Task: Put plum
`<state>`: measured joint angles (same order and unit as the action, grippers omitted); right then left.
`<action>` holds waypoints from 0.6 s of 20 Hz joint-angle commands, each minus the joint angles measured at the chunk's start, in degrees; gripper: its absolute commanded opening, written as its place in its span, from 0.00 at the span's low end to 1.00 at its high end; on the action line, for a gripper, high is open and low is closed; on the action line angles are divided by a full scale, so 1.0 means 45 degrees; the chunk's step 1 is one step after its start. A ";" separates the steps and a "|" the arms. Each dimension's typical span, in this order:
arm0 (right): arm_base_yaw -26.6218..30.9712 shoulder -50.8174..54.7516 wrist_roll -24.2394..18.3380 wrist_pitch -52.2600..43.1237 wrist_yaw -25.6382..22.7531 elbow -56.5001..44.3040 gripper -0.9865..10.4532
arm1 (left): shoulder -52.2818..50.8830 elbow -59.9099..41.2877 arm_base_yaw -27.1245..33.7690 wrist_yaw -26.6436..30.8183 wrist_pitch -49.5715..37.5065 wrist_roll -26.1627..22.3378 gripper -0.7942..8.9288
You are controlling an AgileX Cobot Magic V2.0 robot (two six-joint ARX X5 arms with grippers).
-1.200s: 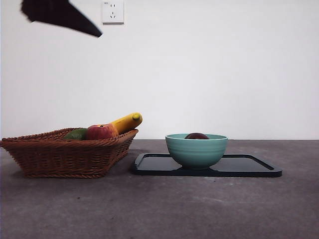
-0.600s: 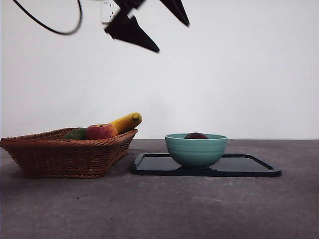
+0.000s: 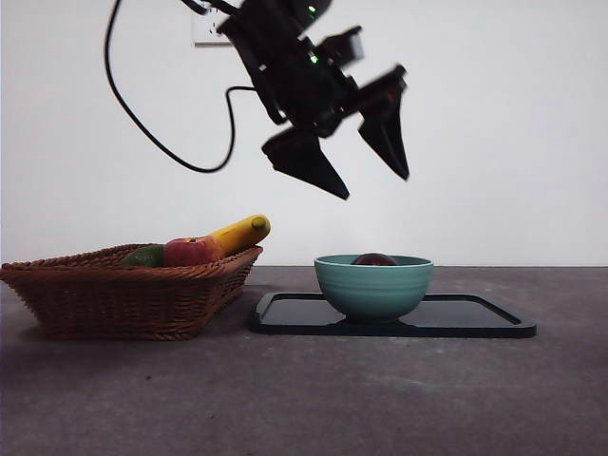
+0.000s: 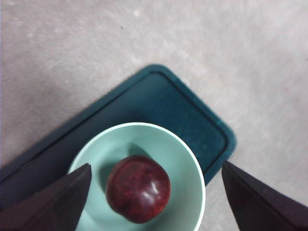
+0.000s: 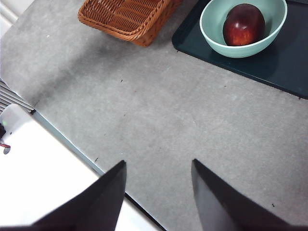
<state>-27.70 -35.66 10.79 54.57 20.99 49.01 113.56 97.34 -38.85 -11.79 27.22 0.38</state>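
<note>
1. The plum point(image 4: 138, 188) lies inside the mint-green bowl point(image 3: 374, 285), only its top showing over the rim from the front.
2. The bowl stands on the dark tray point(image 3: 475, 318), toward the end nearer the wicker basket point(image 3: 123, 294).
3. The left gripper point(image 3: 366, 161) hangs above the bowl, jaws spread wide and holding nothing.
4. The right gripper point(image 5: 156, 192) waits well apart over bare table, jaws parted and holding nothing.
5. The basket holds a red apple point(image 3: 193, 252), a banana point(image 3: 242, 232) and a green fruit point(image 3: 144, 256).
</note>
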 commanded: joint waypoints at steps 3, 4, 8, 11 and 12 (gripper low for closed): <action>-0.0078 -0.0039 0.0136 0.0019 0.0019 0.0015 0.28 | 0.1200 0.0374 -0.0423 0.0578 -0.0301 -0.1088 0.52; -0.0078 -0.0039 0.0136 0.0049 0.0024 0.0015 0.28 | 0.1336 0.0374 -0.0457 0.0622 -0.0355 -0.1088 0.52; -0.0078 -0.0039 0.0131 0.0272 0.0015 0.0015 0.28 | 0.1666 0.0374 -0.0481 0.0646 -0.0466 -0.1088 0.52; -0.0078 -0.0039 0.0131 0.0272 0.0010 0.0015 0.28 | 0.1778 0.0374 -0.0481 0.0665 -0.0466 -0.1243 0.52; -0.0078 -0.0039 0.0131 0.0272 0.0015 0.0015 0.28 | 0.1836 0.0374 -0.0481 0.0665 -0.0452 -0.1282 0.52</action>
<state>-27.70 -35.66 10.81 56.16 20.99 49.01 119.94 97.34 -40.40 -8.93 25.47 -4.23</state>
